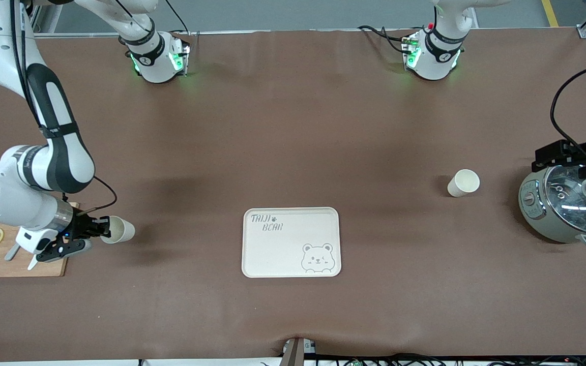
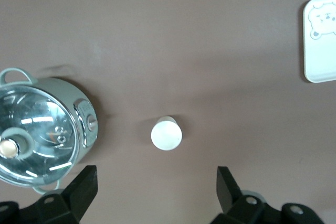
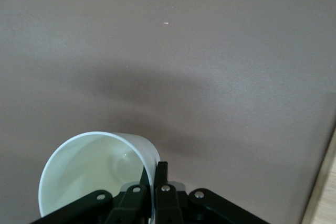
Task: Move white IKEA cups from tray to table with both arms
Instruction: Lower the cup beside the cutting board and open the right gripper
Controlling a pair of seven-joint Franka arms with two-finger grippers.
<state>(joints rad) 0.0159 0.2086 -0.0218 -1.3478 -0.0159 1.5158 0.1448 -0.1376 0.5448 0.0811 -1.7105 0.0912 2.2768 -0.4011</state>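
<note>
The tray point(image 1: 291, 242) lay bare. The right gripper point(image 1: 100, 230) pinched one cup's point(image 1: 118, 230) rim above the worktop point(image 1: 293, 142), ready for lowering. The left gripper point(image 2: 156, 188), jaws spread, hovered over the other cup point(image 1: 463, 183).

robot lab, two mounted arms point(image 1: 44, 152), cloth-covered table point(image 1: 293, 127), cables

Cup one point(image 1: 463, 183): we see it cream-white, upright on the surface point(image 1: 293, 152), toward the left arm's end.
Cup two point(image 1: 118, 230): tilted, rim clamped by the right pincer point(image 1: 104, 227).
Tray point(image 1: 291, 242): cream-white, bear face, flat.
</note>
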